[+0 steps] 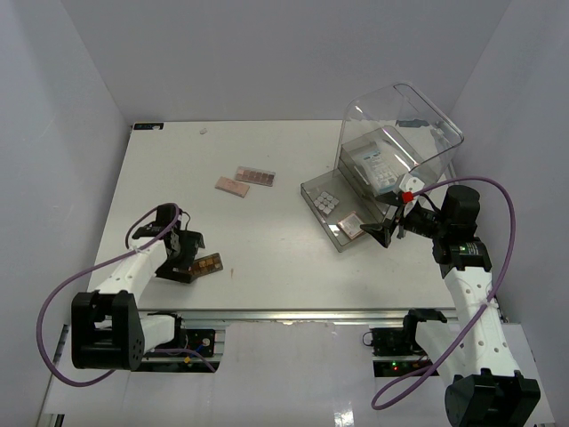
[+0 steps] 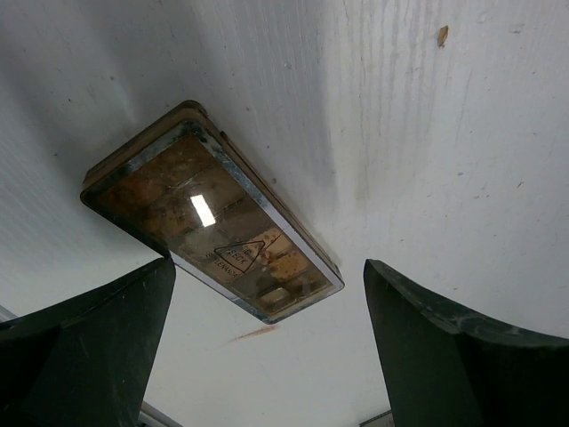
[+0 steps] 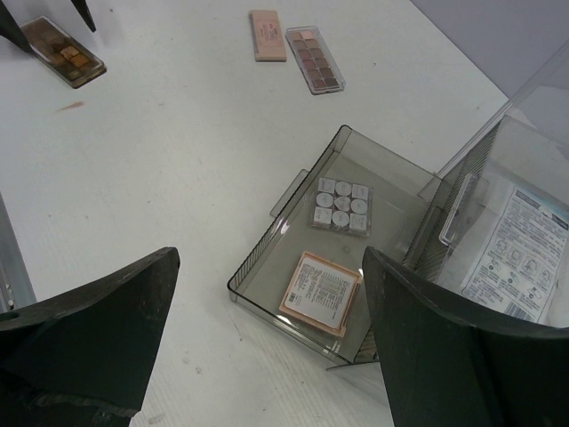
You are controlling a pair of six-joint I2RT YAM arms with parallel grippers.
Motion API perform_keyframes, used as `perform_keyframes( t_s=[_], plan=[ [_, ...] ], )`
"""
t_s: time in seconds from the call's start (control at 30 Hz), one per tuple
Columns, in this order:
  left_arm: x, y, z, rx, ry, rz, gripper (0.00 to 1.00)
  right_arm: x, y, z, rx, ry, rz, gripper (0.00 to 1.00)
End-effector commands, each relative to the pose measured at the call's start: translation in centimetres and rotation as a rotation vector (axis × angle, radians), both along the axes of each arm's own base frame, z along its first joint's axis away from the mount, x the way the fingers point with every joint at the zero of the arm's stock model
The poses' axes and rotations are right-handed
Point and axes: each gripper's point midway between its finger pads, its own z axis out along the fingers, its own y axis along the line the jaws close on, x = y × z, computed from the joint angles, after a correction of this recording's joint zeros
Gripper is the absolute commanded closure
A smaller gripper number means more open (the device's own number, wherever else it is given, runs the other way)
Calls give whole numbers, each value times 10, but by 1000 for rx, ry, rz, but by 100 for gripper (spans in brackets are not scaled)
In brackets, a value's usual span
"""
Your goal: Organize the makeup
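Left wrist view looks down on the brown palette [image 2: 209, 213], which lies flat on the bench [image 2: 427, 133] close to its near edge, toward the left corner. The left pincer [image 2: 268, 285] hangs over it with fingers spread, holding nothing. I judge the step in hand is picking up this palette. Its long axis runs roughly along the near edge, slanted across the gap, so the wrist probably must turn before descending. The right pincer [image 1: 391, 233], also spread, hovers by the clear box [image 1: 400, 133] near the right edge.

Robotics lab cell, bare white walls [image 1: 293, 53] beyond the left gripper [image 1: 194, 260], plain white tabletop [image 1: 267, 253] beneath it, silver aluminium mounting rail [image 1: 302, 315] along the near edge.
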Motion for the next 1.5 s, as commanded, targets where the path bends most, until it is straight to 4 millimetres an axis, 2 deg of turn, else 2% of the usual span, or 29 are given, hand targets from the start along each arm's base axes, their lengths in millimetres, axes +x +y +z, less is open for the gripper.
perform_keyframes(
  t_s=[0.0,0.13,0.27,0.53,0.6,0.73,0.87,1.33,1.47],
  plan=[
    [8,-1,5,-51,-33,149,2,0,1,8,11,-30,9,10],
    [5,4,-2,-48,4,174,2,-2,1,9,11,-35,13,10],
    [-1,-5,-3,-95,15,158,2,-1,1,8,10,-34,10,10],
    [-2,-1,34,-71,-83,125,2,-1,1,9,11,-36,12,10],
    [-5,1,30,-59,-71,124,2,-1,1,9,10,-36,11,10],
    [-15,-7,7,-95,-10,105,2,0,0,8,5,-38,0,10],
    [-16,-14,-1,-135,2,98,2,1,0,7,6,-31,-2,10],
    [16,-7,-8,-91,33,75,2,1,-1,8,0,-41,-8,10],
    [17,3,-12,-38,42,92,2,1,-1,8,-1,-41,-8,10]
  ],
)
